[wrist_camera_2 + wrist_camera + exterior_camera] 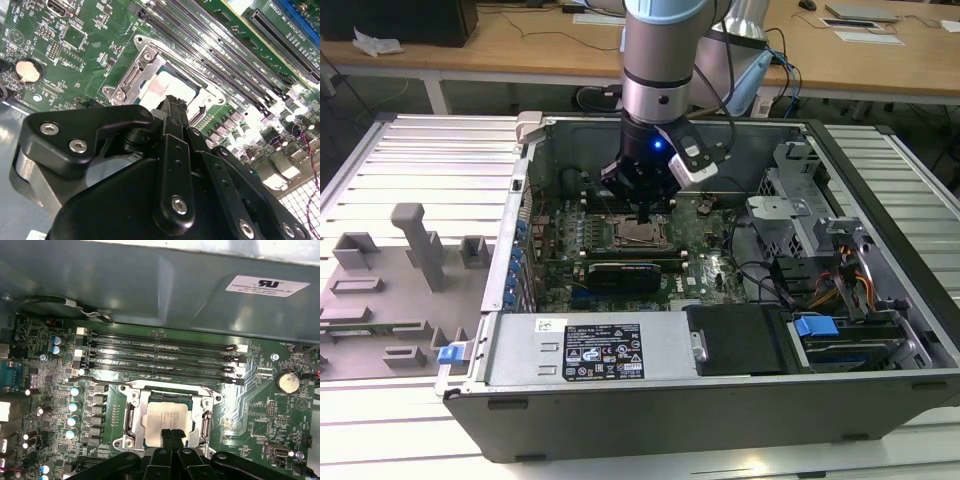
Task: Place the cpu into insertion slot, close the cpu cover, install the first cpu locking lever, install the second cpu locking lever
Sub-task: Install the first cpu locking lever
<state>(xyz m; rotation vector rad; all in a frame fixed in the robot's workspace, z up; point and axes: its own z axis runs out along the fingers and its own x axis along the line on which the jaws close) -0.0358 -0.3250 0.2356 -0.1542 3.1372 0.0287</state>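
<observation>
The cpu [167, 416], a pale silver square chip, lies flat in the insertion slot [165, 390] on the green board. The silvery cpu cover [136, 412] lies down around it, and the chip shows through its window. My gripper [171, 434] hangs right over the chip's near edge with its two black fingers pressed together and nothing between them. In the second wrist view the gripper [172, 102] stands over the cpu [165, 85]. In the exterior view the gripper [645, 215] is just above the cpu [640, 236] inside the open computer case. A thin wire lever [102, 382] runs beside the socket.
Several long memory slots [160, 352] lie beside the socket, with the case wall behind them. A long black card [625, 272] sits on the other side. A coin battery [288, 381], the metal power supply box [590, 350] and the drive cage [820, 250] surround the board. Grey fixtures [410, 240] stand at the exterior view's left.
</observation>
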